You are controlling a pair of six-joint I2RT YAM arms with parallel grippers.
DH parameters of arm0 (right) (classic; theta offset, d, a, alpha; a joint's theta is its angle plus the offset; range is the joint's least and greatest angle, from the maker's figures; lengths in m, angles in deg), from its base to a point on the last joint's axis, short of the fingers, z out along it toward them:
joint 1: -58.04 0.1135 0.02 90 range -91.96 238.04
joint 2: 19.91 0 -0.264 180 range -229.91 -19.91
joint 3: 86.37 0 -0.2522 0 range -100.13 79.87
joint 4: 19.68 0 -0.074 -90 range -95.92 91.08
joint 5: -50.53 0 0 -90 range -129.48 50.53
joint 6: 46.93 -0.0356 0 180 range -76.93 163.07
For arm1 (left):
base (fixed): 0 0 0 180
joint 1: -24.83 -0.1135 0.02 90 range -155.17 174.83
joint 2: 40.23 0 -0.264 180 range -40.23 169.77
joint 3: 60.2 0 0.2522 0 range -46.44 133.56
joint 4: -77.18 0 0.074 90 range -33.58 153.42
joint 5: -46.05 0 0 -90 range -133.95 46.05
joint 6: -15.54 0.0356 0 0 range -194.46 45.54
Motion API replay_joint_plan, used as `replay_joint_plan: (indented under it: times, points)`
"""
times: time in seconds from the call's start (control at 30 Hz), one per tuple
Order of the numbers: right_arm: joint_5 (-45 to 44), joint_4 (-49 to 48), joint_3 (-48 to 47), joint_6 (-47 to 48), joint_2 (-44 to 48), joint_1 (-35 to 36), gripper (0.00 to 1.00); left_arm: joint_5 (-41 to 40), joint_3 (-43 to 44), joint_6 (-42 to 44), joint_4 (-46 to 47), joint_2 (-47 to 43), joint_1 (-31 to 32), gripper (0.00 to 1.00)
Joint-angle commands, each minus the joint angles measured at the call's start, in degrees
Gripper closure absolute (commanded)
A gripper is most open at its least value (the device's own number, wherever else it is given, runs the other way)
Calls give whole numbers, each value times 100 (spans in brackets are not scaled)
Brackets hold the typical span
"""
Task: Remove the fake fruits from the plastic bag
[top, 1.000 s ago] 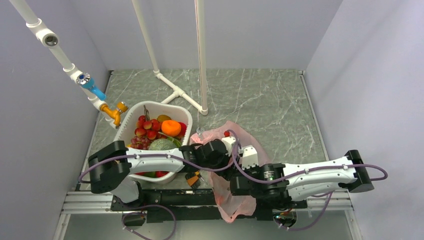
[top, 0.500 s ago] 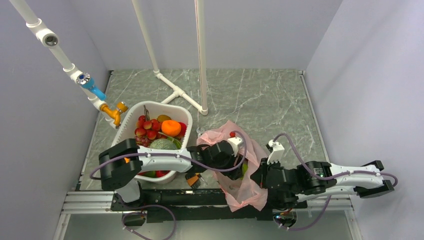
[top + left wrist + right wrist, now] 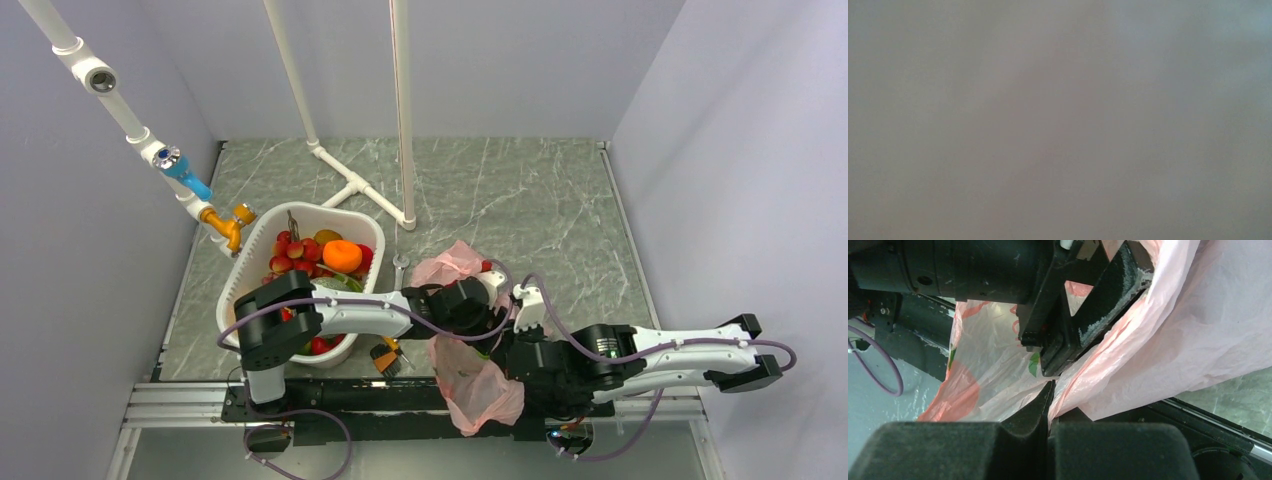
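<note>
The pink plastic bag [image 3: 472,378] hangs crumpled between my two arms at the table's near edge, with its upper part [image 3: 448,268] bunched on the table. A small red fruit [image 3: 486,266] shows at the bag's top edge. The orange and light green fruits show in the white basket. My right gripper [image 3: 520,345] is shut, and the right wrist view shows its jaws pinching a fold of the bag [image 3: 1128,355]. My left gripper [image 3: 493,310] is pushed against the bag, and its black fingers [image 3: 1083,325] show against the plastic. The left wrist view is a blank grey blur.
A white basket [image 3: 250,258] with a netted melon, grapes, an orange and red fruits stands at the left. A white pipe frame [image 3: 350,185] stands behind it. A pipe with blue and orange fittings [image 3: 195,195] slants at the far left. A small orange-black tool [image 3: 386,355] lies near the front rail.
My left arm has reached further right at the bag. My right arm swung its elbow out right, and its gripper stayed on the bag. The bag is more bunched and hangs lower.
</note>
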Motion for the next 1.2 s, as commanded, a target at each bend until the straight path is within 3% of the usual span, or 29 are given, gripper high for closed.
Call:
replay_joint_plan:
  times: [0.0, 0.07, 0.27, 0.43, 0.83, 1.17]
  points:
    - [-46, -341, -69, 97, 165, 24, 100, -63, 189, 121, 6, 269, 19, 25]
    - [-80, -321, -29, 49, 277, 21, 100, -96, 204, 159, -65, 333, 19, 28]
    - [-161, -231, 34, -54, 572, 26, 100, -128, 341, 447, -507, 187, 10, 51]
    - [-192, -175, 43, -68, 615, 26, 100, -438, 225, 565, -870, -432, 8, 59]
    - [-425, -539, -121, 241, 108, 27, 100, -631, -331, 566, -1617, -2740, 7, 62]
    - [-536, -948, -250, 535, -441, 18, 100, -1015, -185, 800, -2782, -4784, 9, 66]
